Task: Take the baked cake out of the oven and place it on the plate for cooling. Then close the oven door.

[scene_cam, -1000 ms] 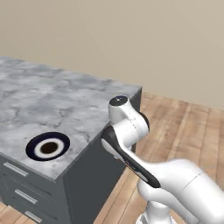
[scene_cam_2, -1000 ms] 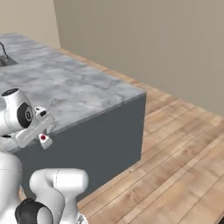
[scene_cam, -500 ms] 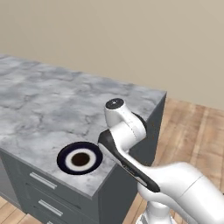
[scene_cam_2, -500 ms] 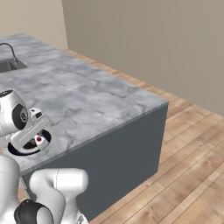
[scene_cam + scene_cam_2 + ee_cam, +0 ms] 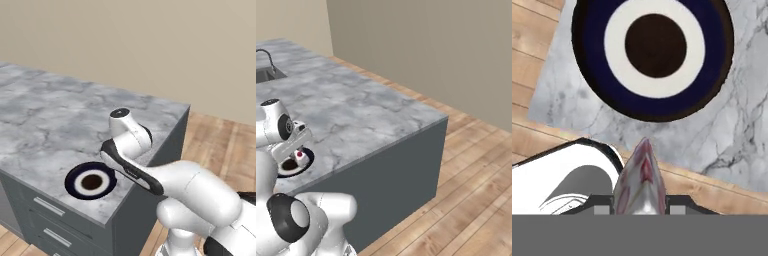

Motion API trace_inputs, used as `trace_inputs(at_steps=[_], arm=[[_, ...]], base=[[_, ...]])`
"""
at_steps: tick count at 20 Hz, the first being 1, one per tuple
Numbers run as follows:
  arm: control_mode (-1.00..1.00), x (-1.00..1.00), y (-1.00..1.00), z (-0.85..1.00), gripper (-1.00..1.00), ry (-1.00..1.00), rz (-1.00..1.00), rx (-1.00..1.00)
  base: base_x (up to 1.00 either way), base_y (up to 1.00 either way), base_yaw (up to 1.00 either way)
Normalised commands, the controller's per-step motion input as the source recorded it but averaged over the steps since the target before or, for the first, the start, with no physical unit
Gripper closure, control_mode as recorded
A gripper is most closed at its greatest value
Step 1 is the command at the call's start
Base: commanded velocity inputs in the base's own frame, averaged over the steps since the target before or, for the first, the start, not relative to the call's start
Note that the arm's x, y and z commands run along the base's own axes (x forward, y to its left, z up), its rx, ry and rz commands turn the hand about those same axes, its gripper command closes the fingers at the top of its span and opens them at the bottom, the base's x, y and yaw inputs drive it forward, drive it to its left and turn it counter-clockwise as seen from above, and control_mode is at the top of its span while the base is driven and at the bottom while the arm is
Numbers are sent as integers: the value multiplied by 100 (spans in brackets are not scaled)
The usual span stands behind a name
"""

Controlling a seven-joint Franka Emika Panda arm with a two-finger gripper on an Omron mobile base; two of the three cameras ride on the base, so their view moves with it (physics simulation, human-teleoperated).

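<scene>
Left base view: grey marble counter (image 5: pixel 60 115), plate (image 5: pixel 74 176) flat near its front edge, navy rim, white ring, dark-brown round centre. Arm just right of it. Hand view: gripper (image 5: pixel 641 202) closed tight on a small pale wedge with red streaks, taken as the cake (image 5: pixel 641 172), apart from the plate. Right: wood floor (image 5: pixel 476 165)
</scene>
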Motion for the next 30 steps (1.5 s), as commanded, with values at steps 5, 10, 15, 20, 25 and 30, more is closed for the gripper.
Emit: trace_inputs(at_steps=[5,10,15,20,25,30], arm=[[-100,70,89,-32,100,14,4,0],[-100,46,68,-44,100,6,0,-5],[-100,16,32,-52,100,0,0,-11],[-100,12,15,-56,100,0,0,-10],[-100,3,1,-29,-100,0,0,-3],[-100,-1,-4,2,-100,-4,0,0]], base=[[0,0,0],[0,0,0],[0,0,0],[0,0,0],[0,0,0],[0,0,0]])
